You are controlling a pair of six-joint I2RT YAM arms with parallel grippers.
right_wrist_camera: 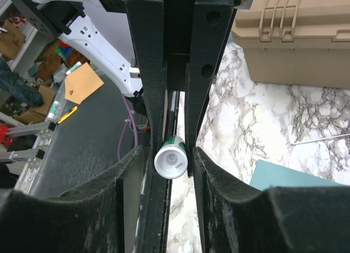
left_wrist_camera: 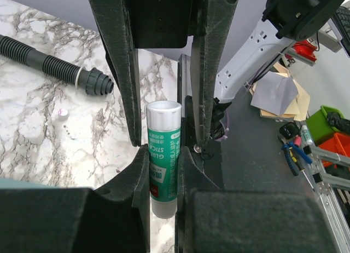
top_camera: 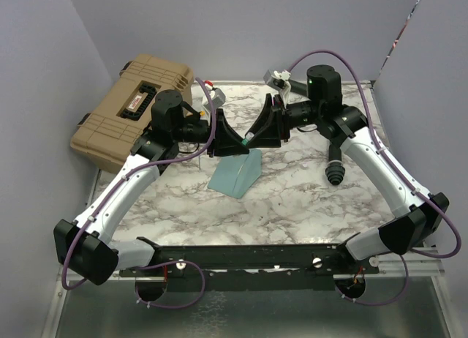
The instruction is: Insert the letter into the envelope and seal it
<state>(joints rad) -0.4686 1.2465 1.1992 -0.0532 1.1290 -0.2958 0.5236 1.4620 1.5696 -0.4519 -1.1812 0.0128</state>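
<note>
Two pincers are meeting tip to tip: the left pincer (left_wrist_camera: 164, 157) is clamping the glue stick (left_wrist_camera: 163, 138) by its green body, and the right pincer (right_wrist_camera: 170, 154) is still part open around its white end. Just below them the envelope (top_camera: 234, 175) is lying on the bench (top_camera: 307, 206). Beyond the left pincer a tan case (top_camera: 121, 122) is sitting.

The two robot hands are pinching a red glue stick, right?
Not red. The glue stick is green with whitish ends, as the left wrist view shows. And only the left gripper pinches it: the right gripper is still part open around it.
</note>
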